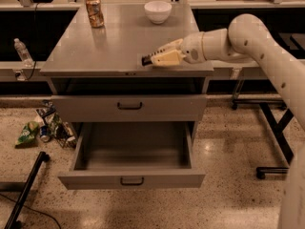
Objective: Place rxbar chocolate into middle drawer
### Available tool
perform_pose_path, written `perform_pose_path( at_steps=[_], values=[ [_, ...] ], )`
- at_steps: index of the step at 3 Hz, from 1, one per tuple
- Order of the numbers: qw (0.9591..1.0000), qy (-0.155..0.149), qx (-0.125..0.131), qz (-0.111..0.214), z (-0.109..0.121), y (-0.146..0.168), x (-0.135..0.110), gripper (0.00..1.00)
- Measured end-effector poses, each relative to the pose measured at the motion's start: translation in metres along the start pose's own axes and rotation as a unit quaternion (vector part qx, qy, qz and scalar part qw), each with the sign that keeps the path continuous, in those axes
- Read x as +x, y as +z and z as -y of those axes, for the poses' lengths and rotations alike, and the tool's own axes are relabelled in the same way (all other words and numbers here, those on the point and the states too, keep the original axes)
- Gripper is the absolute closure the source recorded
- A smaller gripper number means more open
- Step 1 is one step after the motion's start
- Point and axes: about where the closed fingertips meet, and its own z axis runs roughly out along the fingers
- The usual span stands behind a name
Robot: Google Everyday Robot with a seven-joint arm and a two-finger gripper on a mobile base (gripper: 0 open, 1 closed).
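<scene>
My gripper (153, 59) reaches in from the right, low over the front edge of the grey cabinet top (95, 51). Its cream fingers are shut on the rxbar chocolate (145, 60), a small black bar sticking out to the left of the fingertips. The middle drawer (133, 178) stands pulled open below, its inside showing nothing in it, directly beneath and in front of the gripper. My white arm (257, 37) runs off to the right.
The upper drawer front (128, 107) is shut. An orange-patterned soda can (94, 11) and a white bowl (157, 11) stand at the back of the top. A water bottle (23, 53), floor litter (43, 128), a black pole (26, 190) at left; a black frame (274, 142) at right.
</scene>
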Motion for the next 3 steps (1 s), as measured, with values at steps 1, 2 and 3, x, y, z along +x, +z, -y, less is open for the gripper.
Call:
perform_pose_path(
  at_steps=[1,2,3],
  values=[
    [1.0,0.004,0.0,-0.005,-0.045,-0.035,0.015,1.0],
    [0.9997,0.001,0.0,-0.025,-0.085,-0.054,0.042,1.0],
    [0.9987,-0.003,0.002,-0.051,-0.116,-0.065,0.084,1.0]
  ],
)
